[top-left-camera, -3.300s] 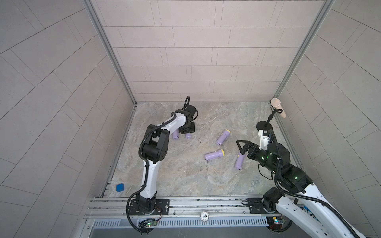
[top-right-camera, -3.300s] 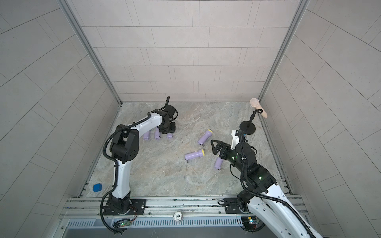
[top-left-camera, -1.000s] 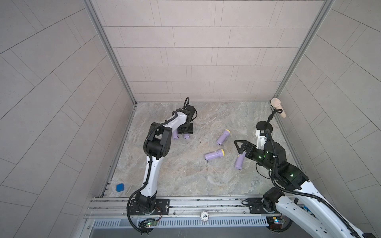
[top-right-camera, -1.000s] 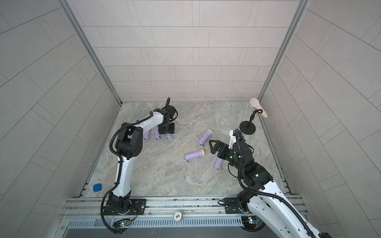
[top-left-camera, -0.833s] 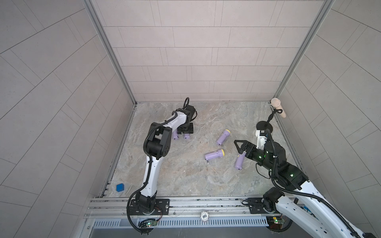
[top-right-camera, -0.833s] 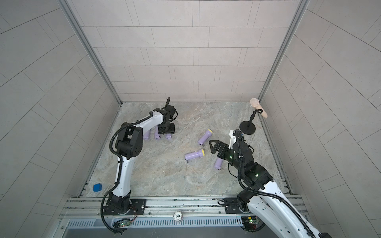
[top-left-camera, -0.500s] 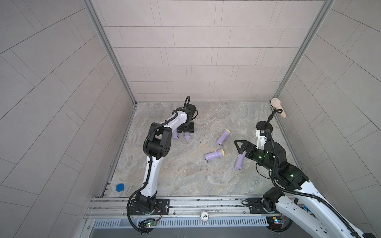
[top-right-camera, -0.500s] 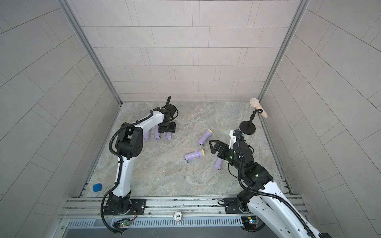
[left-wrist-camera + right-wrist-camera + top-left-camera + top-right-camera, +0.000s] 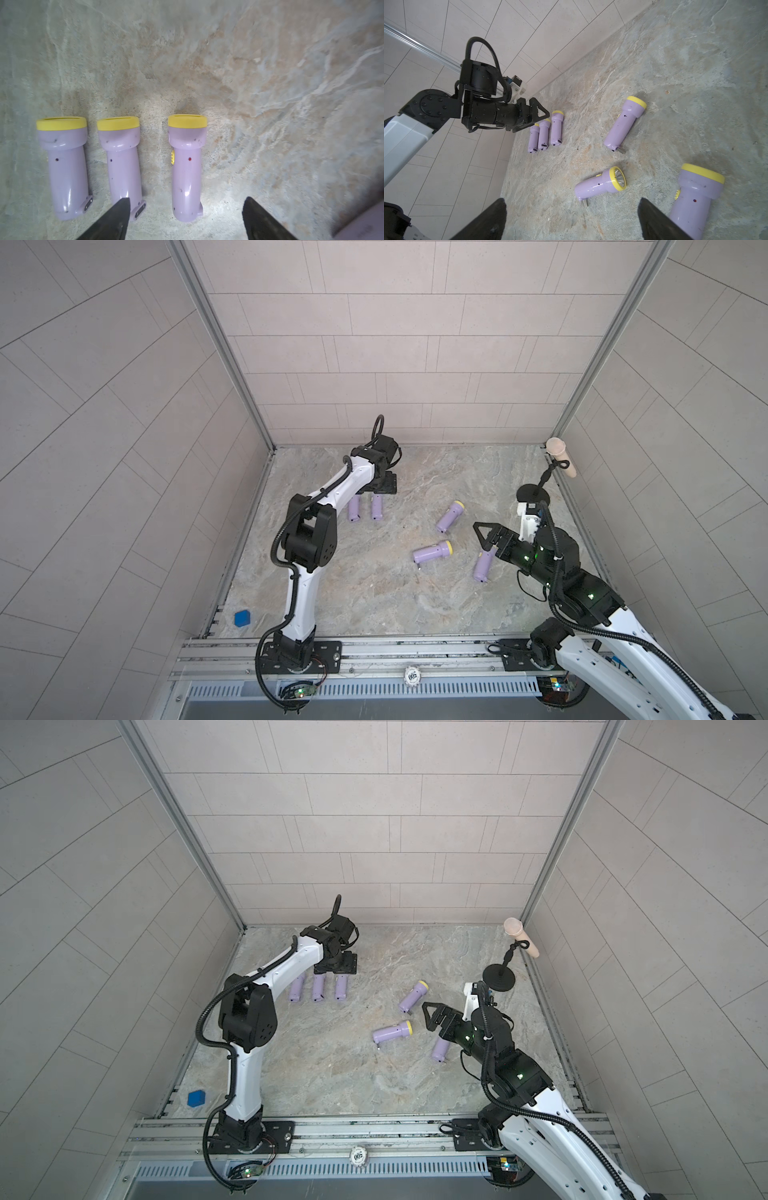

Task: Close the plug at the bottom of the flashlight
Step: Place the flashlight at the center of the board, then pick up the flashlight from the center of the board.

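Observation:
Three purple flashlights with yellow heads lie in a row at the back left [image 9: 318,987], their plugs folded flat. My left gripper [image 9: 186,205] [image 9: 338,965] hovers open over the row's rightmost flashlight [image 9: 187,166], whose base lies between the jaws without touching them. Three more flashlights lie mid-table: one [image 9: 450,516] with its plug [image 9: 619,150] sticking out, one [image 9: 432,552] with its plug [image 9: 584,203] out, and one [image 9: 483,566] under my right arm. My right gripper [image 9: 572,200] [image 9: 480,536] hangs open and empty above them.
A microphone on a black round stand [image 9: 534,491] sits at the back right, close behind my right arm. A small blue block [image 9: 242,618] lies near the front left corner of the table. Tiled walls close in three sides.
My left gripper has opened and let go of the rightmost flashlight in the row, which now lies on the table. The right arm has barely moved.

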`<control>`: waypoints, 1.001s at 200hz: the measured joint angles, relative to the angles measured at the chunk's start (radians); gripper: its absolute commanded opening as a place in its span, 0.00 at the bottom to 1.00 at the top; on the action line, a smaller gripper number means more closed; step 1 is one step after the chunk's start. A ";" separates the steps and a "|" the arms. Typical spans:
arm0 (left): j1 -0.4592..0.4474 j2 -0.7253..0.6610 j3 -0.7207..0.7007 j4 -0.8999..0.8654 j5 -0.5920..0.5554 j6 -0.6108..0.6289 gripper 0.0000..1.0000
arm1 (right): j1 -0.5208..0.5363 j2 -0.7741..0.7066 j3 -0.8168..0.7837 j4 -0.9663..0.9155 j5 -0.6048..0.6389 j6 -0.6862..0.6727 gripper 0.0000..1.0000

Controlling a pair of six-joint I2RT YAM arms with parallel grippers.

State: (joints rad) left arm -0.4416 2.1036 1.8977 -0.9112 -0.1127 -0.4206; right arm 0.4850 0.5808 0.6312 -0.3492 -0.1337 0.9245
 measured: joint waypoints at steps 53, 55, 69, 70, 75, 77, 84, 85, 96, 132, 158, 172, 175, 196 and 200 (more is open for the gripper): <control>-0.116 -0.159 -0.070 0.029 -0.031 0.031 1.00 | 0.000 -0.018 -0.001 -0.022 0.019 0.000 0.99; -0.119 -0.164 -0.074 0.031 -0.031 0.031 1.00 | 0.000 -0.018 -0.001 -0.023 0.019 -0.001 0.99; -0.152 -0.207 -0.121 0.047 -0.026 0.043 0.99 | 0.000 -0.018 -0.001 -0.030 0.026 -0.002 1.00; -0.153 -0.209 -0.124 0.048 -0.026 0.044 1.00 | 0.000 -0.018 -0.001 -0.030 0.026 -0.002 1.00; -0.163 -0.223 -0.142 0.054 -0.023 0.049 0.99 | 0.000 -0.019 -0.001 -0.034 0.028 -0.003 1.00; -0.166 -0.229 -0.150 0.056 -0.022 0.051 1.00 | 0.000 -0.019 -0.001 -0.037 0.029 -0.004 1.00; -0.176 -0.248 -0.177 0.064 -0.018 0.058 1.00 | 0.000 -0.020 0.000 -0.043 0.032 -0.005 0.99; -0.177 -0.249 -0.180 0.065 -0.018 0.059 0.99 | 0.000 -0.020 0.000 -0.045 0.032 -0.006 0.99; -0.192 -0.277 -0.221 0.076 -0.007 0.073 0.99 | 0.000 -0.023 0.000 -0.056 0.037 -0.009 1.00; -0.270 -0.362 -0.369 0.102 -0.002 0.125 0.99 | 0.000 -0.032 0.010 -0.085 0.051 -0.027 0.99; -0.379 -0.401 -0.451 0.116 -0.031 0.163 1.00 | -0.001 -0.050 0.010 -0.103 0.061 -0.034 1.00; -0.432 -0.417 -0.492 0.133 -0.035 0.181 1.00 | -0.001 -0.058 0.010 -0.112 0.064 -0.035 0.99; -0.442 -0.420 -0.500 0.137 -0.034 0.186 0.99 | -0.001 -0.060 0.010 -0.113 0.065 -0.035 1.00; -0.483 -0.432 -0.543 0.158 -0.033 0.211 0.99 | -0.001 -0.067 0.011 -0.131 0.069 -0.042 1.00; -0.488 -0.432 -0.548 0.161 -0.033 0.215 0.99 | -0.001 -0.068 0.012 -0.135 0.070 -0.043 1.00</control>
State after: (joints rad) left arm -0.9295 1.6714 1.3495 -0.7498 -0.1455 -0.2058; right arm 0.4839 0.5125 0.6430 -0.4843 -0.0635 0.8818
